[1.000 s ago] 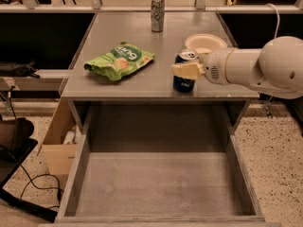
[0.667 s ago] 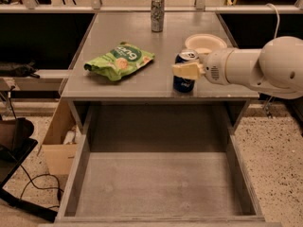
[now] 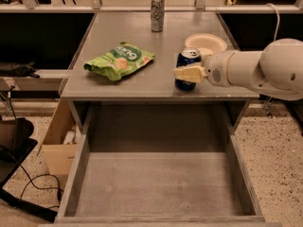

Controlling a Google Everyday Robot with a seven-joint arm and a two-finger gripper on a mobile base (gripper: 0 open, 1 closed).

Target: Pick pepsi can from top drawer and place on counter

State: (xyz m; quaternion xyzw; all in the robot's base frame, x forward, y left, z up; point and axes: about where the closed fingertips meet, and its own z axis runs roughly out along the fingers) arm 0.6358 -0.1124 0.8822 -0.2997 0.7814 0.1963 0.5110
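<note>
The pepsi can, dark blue with a silver top, stands upright on the counter near its front right edge. My gripper reaches in from the right and is open around the can at mid height; one cream finger crosses the can's front, the other is hidden behind it. The top drawer is pulled fully out below the counter, and nothing lies in it.
A green chip bag lies on the counter's left half. A tall silver patterned can stands at the back. A white paper bowl sits just behind the pepsi can. A cardboard box stands on the floor at the left.
</note>
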